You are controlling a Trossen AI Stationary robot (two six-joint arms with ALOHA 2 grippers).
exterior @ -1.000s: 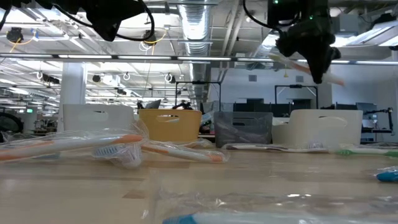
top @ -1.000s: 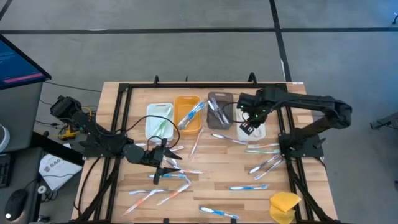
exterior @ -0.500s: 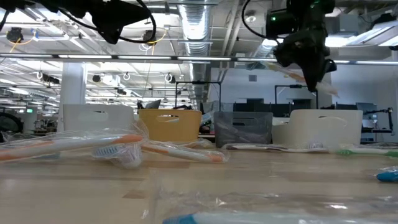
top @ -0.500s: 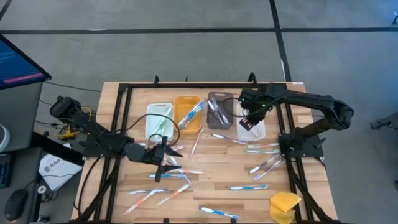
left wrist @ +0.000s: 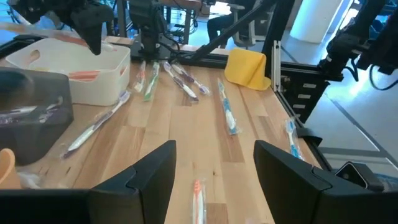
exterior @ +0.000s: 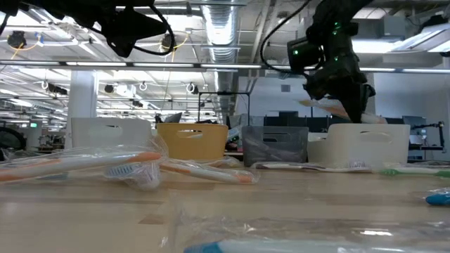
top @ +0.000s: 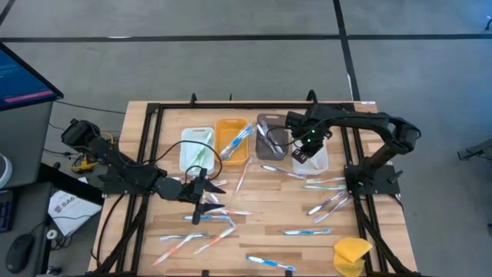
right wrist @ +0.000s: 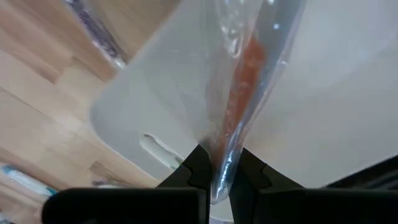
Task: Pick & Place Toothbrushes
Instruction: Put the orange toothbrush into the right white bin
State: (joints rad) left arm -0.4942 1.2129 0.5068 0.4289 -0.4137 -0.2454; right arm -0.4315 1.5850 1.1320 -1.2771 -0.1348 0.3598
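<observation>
Overhead, the left gripper (top: 206, 198) hung over the left-centre of the wooden table (top: 269, 201), fingers spread wide with nothing between them. It sat above a cluster of wrapped toothbrushes (top: 219, 218) lying loose on the boards; the fingertips touched none of them. Its wrist view showed the two dark fingers (left wrist: 140, 183) parted, with a toothbrush with a reddish head (left wrist: 198, 200) on the wood between them.

Along the far side of the table stood four small bins in a row. Leftmost, the white bin (top: 195, 148) held a green-handled brush. Next, the orange bin (top: 230, 141) held several brushes, one blue-and-white handle leaning over its rim. Then the grey bin (top: 270, 137) held a few more. Rightmost, the second white bin (top: 310, 160) sat directly under the right arm.

The right gripper (top: 306, 148) was over that second white bin, fingers clamped on an orange-handled toothbrush (right wrist: 239, 93) in a clear wrapper. Its wrist view showed the wrapped brush pinched between the fingertips and extending over the bin's white interior. From table height the brush (exterior: 329, 107) was just above the bin's rim, tilted.

Further toothbrushes lay scattered right of centre (top: 324, 185) and along the near edge (top: 270, 264). A yellow sponge-like lump (top: 351, 255) rested at the near right corner.
</observation>
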